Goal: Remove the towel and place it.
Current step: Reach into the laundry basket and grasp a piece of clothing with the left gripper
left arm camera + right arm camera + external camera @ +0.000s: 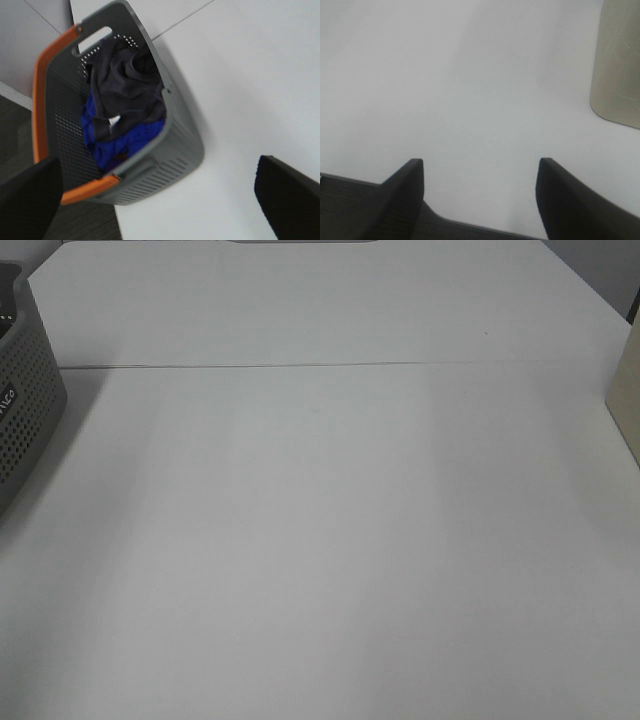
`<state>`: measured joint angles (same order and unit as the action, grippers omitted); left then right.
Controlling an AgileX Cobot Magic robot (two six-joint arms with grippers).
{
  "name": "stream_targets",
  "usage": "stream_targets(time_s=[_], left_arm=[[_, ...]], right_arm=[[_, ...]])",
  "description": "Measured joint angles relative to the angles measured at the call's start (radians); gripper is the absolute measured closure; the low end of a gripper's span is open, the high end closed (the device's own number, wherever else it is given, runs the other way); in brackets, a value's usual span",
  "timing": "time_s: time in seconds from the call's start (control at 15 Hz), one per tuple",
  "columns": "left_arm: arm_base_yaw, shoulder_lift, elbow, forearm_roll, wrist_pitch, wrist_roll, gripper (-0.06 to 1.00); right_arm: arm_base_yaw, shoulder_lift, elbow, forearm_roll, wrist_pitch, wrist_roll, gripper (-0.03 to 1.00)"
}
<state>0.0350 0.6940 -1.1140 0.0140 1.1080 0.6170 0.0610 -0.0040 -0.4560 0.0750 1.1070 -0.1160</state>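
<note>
The towel point(125, 82) is a crumpled dark fabric lying inside the grey perforated basket point(172, 150), on top of a bright blue cloth point(127, 142). In the left wrist view my left gripper point(160, 200) hovers above the basket's near end and the table beside it, its jaws wide open and empty, apart from the towel. My right gripper point(480, 167) is open and empty over the bare white table near its edge. In the exterior high view neither gripper shows, and only a side of the basket point(25, 410) appears at the left edge, its contents hidden.
The basket has an orange rim point(40, 100) and stands at the table's left edge, partly overhanging it. A beige container point(617, 65) stands at the right side of the table point(320, 540), also visible as a beige object point(627, 390) in the exterior high view.
</note>
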Motion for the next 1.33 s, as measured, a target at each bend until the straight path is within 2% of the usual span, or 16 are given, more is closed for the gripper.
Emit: stream_targets(time_s=[0.07,0.13,0.27,0.33,0.47,0.6,0.67,0.87,1.07,1.33], left_arm=[[0.000,0.118,-0.090,0.028,0.025,0.092,-0.03],[0.000,0.165,-0.124,0.049,0.042,0.130,-0.03],[0.000,0.381,-0.281,0.142,0.099,0.270,-0.03],[0.005,0.499,-0.353,0.207,0.099,0.295,-0.03],[0.050,0.687,-0.452,0.254,0.098,0.310,-0.02],[0.111,0.834,-0.514,0.258,0.098,0.393,-0.01],[0.174,0.929,-0.534,0.253,0.094,0.440,-0.01],[0.273,1.113,-0.561,0.204,0.003,0.557,-0.01],[0.280,1.287,-0.638,0.176,-0.043,0.635,-0.01],[0.280,1.424,-0.699,0.166,-0.033,0.659,0.00]], right_arm=[[0.000,0.000,0.000,0.000,0.000,0.000,0.32],[0.000,0.000,0.000,0.000,0.000,0.000,0.32],[0.000,0.000,0.000,0.000,0.000,0.000,0.32],[0.000,0.000,0.000,0.000,0.000,0.000,0.32],[0.000,0.000,0.000,0.000,0.000,0.000,0.32],[0.000,0.000,0.000,0.000,0.000,0.000,0.32],[0.000,0.000,0.000,0.000,0.000,0.000,0.32],[0.000,0.000,0.000,0.000,0.000,0.000,0.32],[0.000,0.000,0.000,0.000,0.000,0.000,0.32],[0.000,0.000,0.000,0.000,0.000,0.000,0.32]])
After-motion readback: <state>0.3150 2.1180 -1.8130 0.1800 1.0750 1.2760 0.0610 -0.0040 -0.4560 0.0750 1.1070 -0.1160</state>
